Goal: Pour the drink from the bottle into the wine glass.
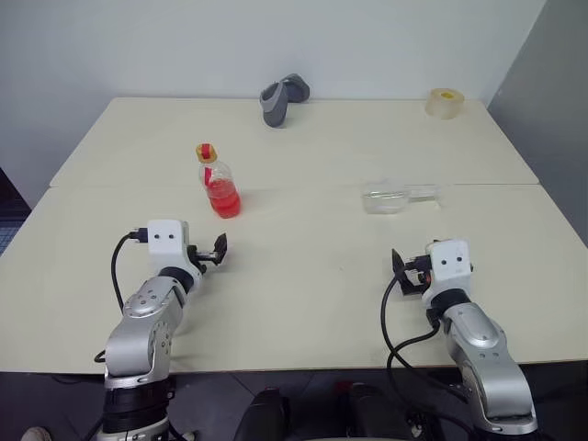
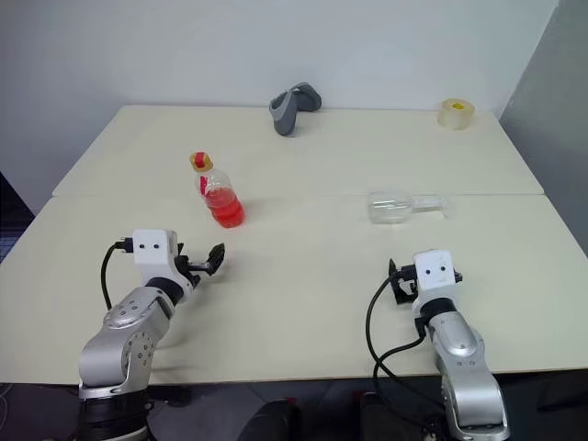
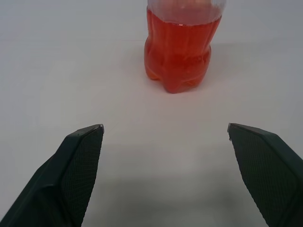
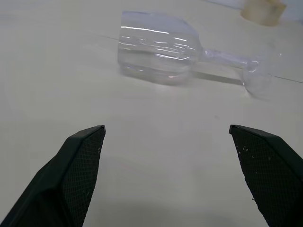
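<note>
No label, brand or writing can be read on anything here. The bottle (image 1: 219,182) stands upright on the pale table (image 1: 303,276), on the robot's left side, its long axis vertical and its red-and-yellow cap (image 1: 206,152) at the top; the red drink (image 3: 180,52) fills roughly its lower half. The wine glass (image 1: 395,197) is on the robot's right side of the table and lies on its side, its long axis running across the table: the bowl (image 4: 156,47) is toward the middle of the table, with its mouth facing the bottle's side, and the stem (image 4: 222,59) and round foot (image 4: 258,80) point away toward the right edge. Bottle and glass are well apart. The left gripper (image 1: 219,250) hovers low over the table just in front of the bottle, pointing at it, its two black fingers (image 3: 75,165) spread wide apart with nothing between them. The right gripper (image 1: 401,271) sits near the front of the table, facing the fallen glass from a distance, its fingers (image 4: 78,165) likewise wide apart and empty. At the far edge of the table rest a grey curved object (image 1: 280,99) near the middle and a roll of tape (image 1: 445,102) toward the right corner.
</note>
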Motion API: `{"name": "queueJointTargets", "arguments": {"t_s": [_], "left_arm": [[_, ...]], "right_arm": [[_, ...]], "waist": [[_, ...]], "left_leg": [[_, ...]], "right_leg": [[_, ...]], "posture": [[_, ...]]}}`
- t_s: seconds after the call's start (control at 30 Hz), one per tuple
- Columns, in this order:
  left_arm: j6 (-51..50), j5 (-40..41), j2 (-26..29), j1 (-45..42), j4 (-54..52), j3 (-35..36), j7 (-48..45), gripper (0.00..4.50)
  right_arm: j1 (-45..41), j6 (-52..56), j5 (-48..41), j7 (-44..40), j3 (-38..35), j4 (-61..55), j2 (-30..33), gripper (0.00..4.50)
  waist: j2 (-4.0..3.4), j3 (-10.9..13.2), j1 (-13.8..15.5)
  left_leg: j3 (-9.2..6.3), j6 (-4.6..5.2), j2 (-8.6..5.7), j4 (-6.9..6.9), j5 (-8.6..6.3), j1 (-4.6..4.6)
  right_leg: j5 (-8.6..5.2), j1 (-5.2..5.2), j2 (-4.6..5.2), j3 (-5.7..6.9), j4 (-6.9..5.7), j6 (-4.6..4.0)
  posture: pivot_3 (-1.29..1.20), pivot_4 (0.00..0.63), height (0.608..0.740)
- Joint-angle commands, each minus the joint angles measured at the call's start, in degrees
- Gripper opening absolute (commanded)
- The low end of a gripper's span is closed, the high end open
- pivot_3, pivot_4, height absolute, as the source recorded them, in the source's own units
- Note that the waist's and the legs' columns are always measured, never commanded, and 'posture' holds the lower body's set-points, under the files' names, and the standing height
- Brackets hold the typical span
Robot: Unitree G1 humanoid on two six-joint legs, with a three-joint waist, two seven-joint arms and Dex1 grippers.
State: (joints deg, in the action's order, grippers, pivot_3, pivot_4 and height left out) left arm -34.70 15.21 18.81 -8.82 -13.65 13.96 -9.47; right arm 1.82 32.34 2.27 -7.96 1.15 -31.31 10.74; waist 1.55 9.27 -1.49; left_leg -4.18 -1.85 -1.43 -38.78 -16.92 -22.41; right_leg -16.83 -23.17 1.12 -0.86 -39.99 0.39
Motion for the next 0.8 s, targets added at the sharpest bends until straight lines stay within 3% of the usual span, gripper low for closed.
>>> {"name": "queueJointTargets", "arguments": {"t_s": [0.03, 0.4, 0.57, 0.8], "left_arm": [[3.04, -1.32, 1.43, -0.44, -0.44, 0.01, -0.83, 4.5], [9.12, -0.97, 2.68, -6.13, 7.27, -1.4, -7.09, 4.5], [11.2, -1.84, 3.05, -6.84, 8.75, -2.04, -7.77, 4.5], [16.24, -4.82, 2.36, -9.01, 13.95, -2.87, -6.25, 4.5]], "right_arm": [[-1.46, -0.25, -3.03, -2.72, -1.11, -3.1, 0.68, 4.47], [-7.74, 0.23, -27.35, -29.34, -2.36, -1.95, 10.48, 4.47], [-9.51, 0.26, -30.64, -31.19, -2.09, -0.76, 12.69, 4.47], [-11.24, -1.78, -28.46, -28.44, 0.0, 1.11, 11.3, 4.47]], "waist": [[0.0, 0.0, 0.0], [0.0, 0.0, -0.02], [0.0, 0.0, 0.02], [0.0, 0.0, 0.09]], "left_leg": [[-0.01, 0.0, 0.0, 0.0, 0.0, 0.0], [-0.02, 0.08, 0.0, -0.02, -0.05, 0.0], [-0.06, 0.2, 0.01, -0.02, -0.11, 0.0], [-0.06, 0.17, 0.01, -0.04, -0.09, -0.01]], "right_leg": [[0.0, 0.0, 0.0, 0.0, 0.0, 0.0], [0.0, 0.04, -0.02, 0.04, 0.02, 0.0], [0.0, 0.04, -0.02, 0.06, 0.02, 0.0], [0.0, 0.03, -0.01, 0.06, 0.02, 0.0]], "posture": [[0.0, 0.15, 0.74], [0.0, 0.15, 0.74], [0.0, 0.15, 0.74], [0.0, 0.15, 0.74]]}}
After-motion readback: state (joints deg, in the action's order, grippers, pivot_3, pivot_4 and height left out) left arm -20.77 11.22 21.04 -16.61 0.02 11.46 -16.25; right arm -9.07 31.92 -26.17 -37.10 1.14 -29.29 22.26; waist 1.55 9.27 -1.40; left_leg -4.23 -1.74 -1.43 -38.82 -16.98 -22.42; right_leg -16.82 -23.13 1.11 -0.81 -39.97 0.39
